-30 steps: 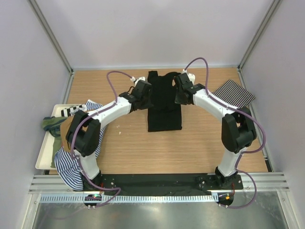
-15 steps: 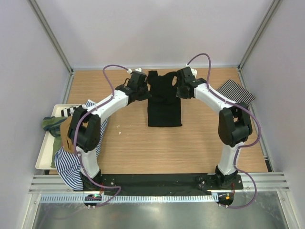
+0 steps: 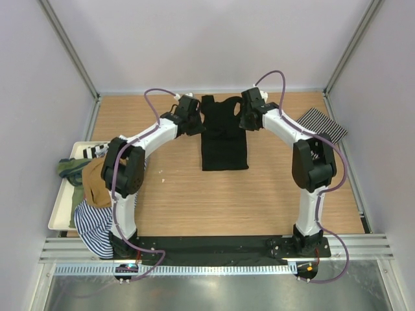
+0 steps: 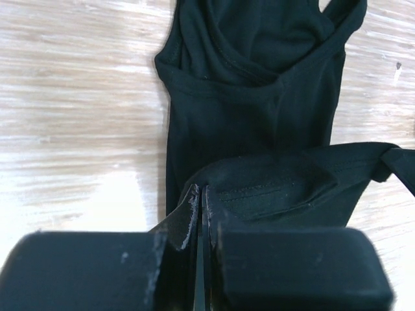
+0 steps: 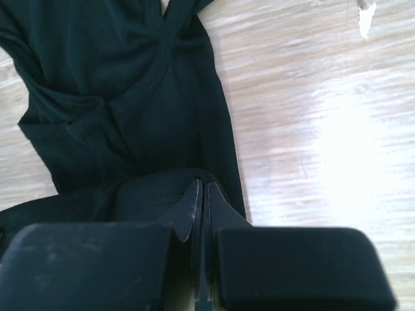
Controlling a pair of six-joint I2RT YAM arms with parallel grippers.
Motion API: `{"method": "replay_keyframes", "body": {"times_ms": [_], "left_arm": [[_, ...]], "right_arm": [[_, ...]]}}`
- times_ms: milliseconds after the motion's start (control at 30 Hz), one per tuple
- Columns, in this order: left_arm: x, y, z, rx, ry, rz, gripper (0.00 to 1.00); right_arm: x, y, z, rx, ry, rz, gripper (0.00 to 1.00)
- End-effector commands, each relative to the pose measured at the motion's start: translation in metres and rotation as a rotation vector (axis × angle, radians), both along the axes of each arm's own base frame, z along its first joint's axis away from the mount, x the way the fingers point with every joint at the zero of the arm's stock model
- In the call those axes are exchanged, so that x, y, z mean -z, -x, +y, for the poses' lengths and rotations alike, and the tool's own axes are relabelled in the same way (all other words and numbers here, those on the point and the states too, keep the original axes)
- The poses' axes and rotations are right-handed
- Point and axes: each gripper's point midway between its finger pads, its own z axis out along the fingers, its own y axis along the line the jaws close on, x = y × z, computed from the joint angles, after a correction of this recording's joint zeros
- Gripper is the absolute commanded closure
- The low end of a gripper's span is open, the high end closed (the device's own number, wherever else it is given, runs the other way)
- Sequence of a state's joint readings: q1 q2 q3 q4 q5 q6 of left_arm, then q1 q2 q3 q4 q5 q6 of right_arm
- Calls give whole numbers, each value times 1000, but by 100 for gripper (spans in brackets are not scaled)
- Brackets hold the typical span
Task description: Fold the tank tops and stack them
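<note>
At the far middle of the wooden surface [image 3: 194, 194] lies the plain black cloth tank top [image 3: 224, 146], a raised fold of it clenched at its left side by the left end effector [image 4: 202, 214] and at its right side by the right end effector [image 5: 202, 207].

From above, the left arm [image 3: 126, 175] is covering part of the tan top [image 3: 96, 184] and the blue-and-white striped top [image 3: 91, 227]. The right arm [image 3: 310, 162] is overlapping a corner of the black-and-white striped top [image 3: 322, 123]. Both wrists are hiding their own fingertips there. In the wrist views the picture edges are cropping the black tank top [image 4: 259, 78]. Its pinched fold is disappearing between the fingers of the left gripper [image 4: 202, 214] and of the right gripper [image 5: 202, 207]. A white speck [image 5: 366, 16] is showing too small to identify.
</note>
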State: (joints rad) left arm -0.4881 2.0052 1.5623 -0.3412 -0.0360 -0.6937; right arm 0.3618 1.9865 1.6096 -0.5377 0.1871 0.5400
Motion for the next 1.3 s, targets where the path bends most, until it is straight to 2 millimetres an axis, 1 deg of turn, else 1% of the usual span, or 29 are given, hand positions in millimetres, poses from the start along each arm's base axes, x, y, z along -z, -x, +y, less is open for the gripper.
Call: {"method": "replay_keyframes", "body": {"times_ms": [0,33,67,100,133,167,200,267,300,333,367,400,467,500,533,567,600,633,667,700,733,767,800,933,967,1033,1067,1167,1267], "left_arm": [[-12,-19,-5,19,25,-49,100],[-12,-21,-5,13,35,-46,97],[-6,-23,-4,2,40,-31,90],[-5,-21,-7,13,64,-17,76],[-6,-25,-5,6,87,-20,69],[-10,-26,-4,2,99,-26,54],[-10,-25,0,1,113,-17,49],[-16,-21,2,4,142,-16,42],[-23,-12,7,5,145,-20,39],[-26,-8,8,7,152,-32,39],[-32,-1,10,6,162,-40,37],[-32,14,15,8,166,-33,37],[-37,33,9,46,187,-39,38],[-33,52,5,76,180,-27,39],[-31,63,2,94,181,-17,40],[-28,73,-2,111,180,-9,42],[-22,92,-8,140,175,8,43],[-20,100,-11,154,175,9,43],[-17,107,-13,163,177,13,44],[-6,121,-16,175,178,41,44],[-8,124,-19,182,192,30,44],[-5,128,-20,184,196,37,45],[2,135,-21,186,193,54,45],[17,138,-22,185,191,89,52],[25,138,-23,183,187,104,54],[31,136,-24,181,185,109,55],[40,134,-25,177,175,123,57],[58,130,-27,169,153,153,60],[69,127,-25,143,135,170,60]], "right_arm": [[-17,-25,4,1,-29,-68,97],[-9,-29,3,2,-24,-55,94],[-9,-32,3,3,-23,-57,86],[-16,-39,4,6,-19,-71,59],[-14,-41,3,12,-6,-64,50],[-23,-45,-4,44,18,-83,43],[-24,-43,-7,50,30,-81,34],[-35,-33,-18,75,47,-94,30],[-39,-30,-18,71,39,-114,30],[-45,-24,-21,74,32,-127,30],[-44,-5,-28,77,31,-118,30],[-49,1,-25,61,0,-136,33],[-44,21,-24,29,-37,-128,37],[-35,44,-20,-9,-69,-103,41],[-29,54,-19,-22,-86,-86,43],[-8,75,-22,-38,-94,-33,46],[-11,83,-14,-73,-140,-44,48],[-7,92,-10,-93,-170,-35,48],[12,111,-7,-122,-198,17,49],[13,114,-3,-144,-223,6,49],[14,122,5,-178,-269,20,49],[25,132,5,-185,-275,48,49],[29,134,5,-187,-279,52,49],[48,141,8,-204,-291,94,49],[51,142,9,-207,-297,100,50],[54,140,9,-204,-295,99,51],[60,139,8,-198,-287,109,54],[71,135,7,-185,-274,125,59],[77,136,8,-178,-280,135,59]]}}
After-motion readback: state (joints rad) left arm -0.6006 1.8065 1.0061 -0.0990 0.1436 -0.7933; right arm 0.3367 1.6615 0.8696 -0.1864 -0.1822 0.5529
